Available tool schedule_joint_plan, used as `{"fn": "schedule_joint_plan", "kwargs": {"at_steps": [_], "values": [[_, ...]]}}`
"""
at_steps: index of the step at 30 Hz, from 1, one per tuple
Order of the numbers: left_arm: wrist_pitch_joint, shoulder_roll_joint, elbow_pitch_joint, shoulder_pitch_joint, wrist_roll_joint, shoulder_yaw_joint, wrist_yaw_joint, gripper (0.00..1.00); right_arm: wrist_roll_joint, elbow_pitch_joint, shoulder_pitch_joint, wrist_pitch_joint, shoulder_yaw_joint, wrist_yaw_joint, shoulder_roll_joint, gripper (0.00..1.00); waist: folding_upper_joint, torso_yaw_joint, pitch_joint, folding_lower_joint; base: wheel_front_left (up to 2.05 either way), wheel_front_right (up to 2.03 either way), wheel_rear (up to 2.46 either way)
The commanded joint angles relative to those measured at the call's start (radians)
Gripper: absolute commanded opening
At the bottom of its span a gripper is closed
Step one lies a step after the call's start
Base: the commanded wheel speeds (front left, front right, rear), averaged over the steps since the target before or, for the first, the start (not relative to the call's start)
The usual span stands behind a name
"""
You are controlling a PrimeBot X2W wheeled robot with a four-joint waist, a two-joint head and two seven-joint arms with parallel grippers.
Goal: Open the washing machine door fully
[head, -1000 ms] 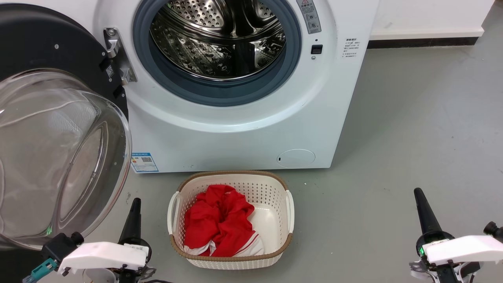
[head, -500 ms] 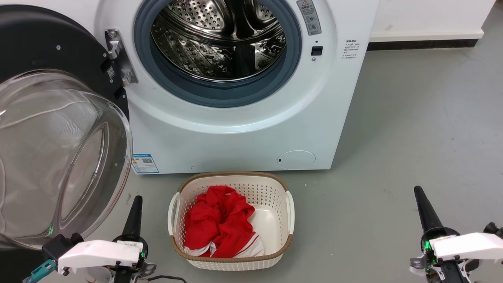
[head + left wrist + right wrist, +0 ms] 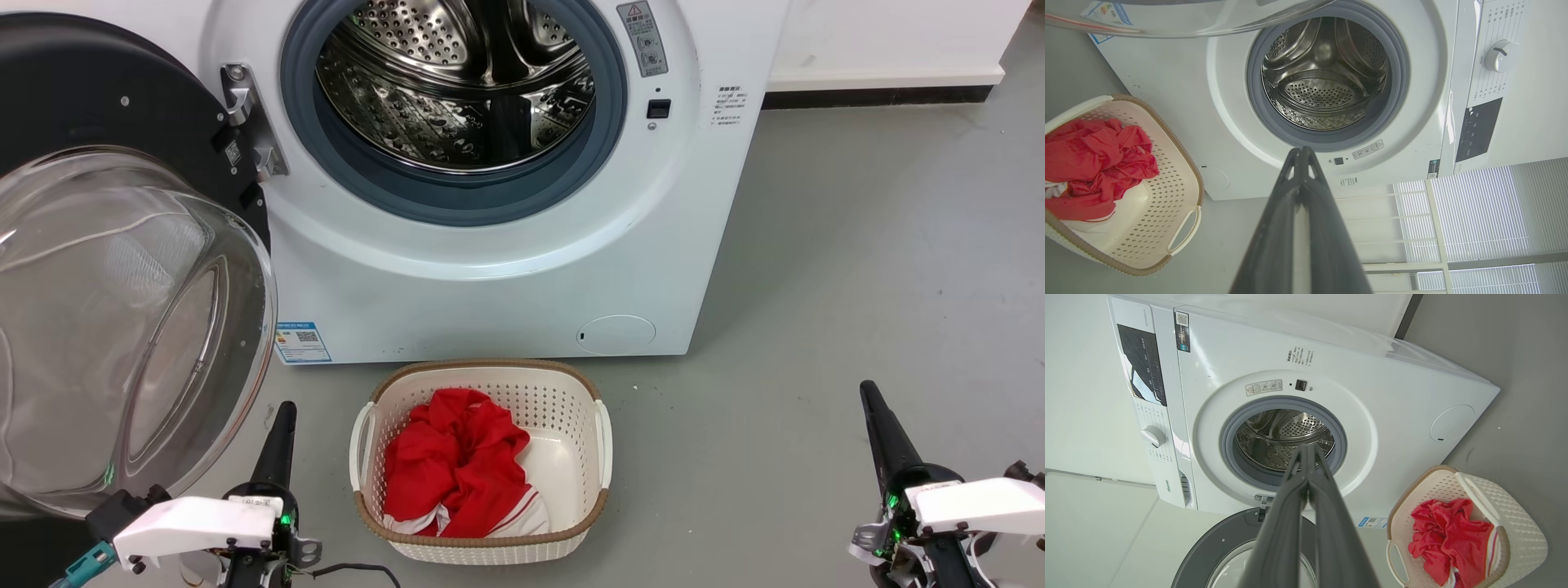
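Judging the large round glossy black washing machine door [image 3: 122, 269] with bulging clear glass bowl, swung wide left of the white boxy washing machine [image 3: 490, 278], as heavy, rigid, slick; favouring its black rim for hold, with left gripper [image 3: 285, 408] and right gripper [image 3: 869, 392] pinched together, empty.

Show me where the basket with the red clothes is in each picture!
Head view: the basket sits at bottom centre, in front of the washing machine.
Left wrist view: at the left edge.
Right wrist view: in the bottom right corner.
Shared landmark: the steel drum, above the basket, then right of it, then left of it.
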Motion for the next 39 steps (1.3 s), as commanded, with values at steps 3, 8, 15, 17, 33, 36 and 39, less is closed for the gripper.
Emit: {"fn": "schedule_joint_plan", "kwargs": {"at_steps": [3,8,15,17,33,36,39], "values": [[0.011,0.000,0.002,-0.024,-0.038,0.004,-0.006,0.00,0.039,0.006,-0.023,0.008,-0.005,0.000,-0.003,0.00,0.0000,0.000,-0.001,-0.0001,0.00,0.00,0.00],[0.020,-0.002,0.006,-0.024,-0.079,0.008,-0.010,0.00,0.077,0.012,-0.028,0.016,-0.008,0.000,-0.002,0.00,0.0000,0.001,-0.003,-0.0001,0.00,0.00,0.00],[0.033,-0.004,0.013,-0.032,-0.134,0.014,-0.013,0.00,0.131,0.021,-0.034,0.027,-0.012,0.000,0.000,0.00,0.0000,0.001,-0.006,-0.0001,0.00,0.00,0.00],[0.038,-0.005,0.014,-0.034,-0.150,0.015,-0.015,0.00,0.146,0.025,-0.037,0.030,-0.014,0.000,0.001,0.00,0.0000,0.001,-0.007,-0.0001,0.00,0.00,0.00],[0.062,-0.009,0.024,-0.041,-0.250,0.024,-0.021,0.00,0.241,0.042,-0.051,0.053,-0.023,0.000,0.005,0.00,0.0000,0.003,-0.013,-0.0001,0.00,0.00,0.00],[0.061,-0.009,0.024,-0.041,-0.249,0.024,-0.021,0.00,0.239,0.042,-0.051,0.054,-0.024,0.000,0.006,0.00,0.0000,0.003,-0.013,-0.0001,0.00,0.00,0.00],[0.062,-0.009,0.024,-0.041,-0.249,0.024,-0.021,0.00,0.238,0.042,-0.051,0.055,-0.025,0.000,0.007,0.00,0.0000,0.003,-0.013,-0.0001,0.00,0.00,0.00]]}}
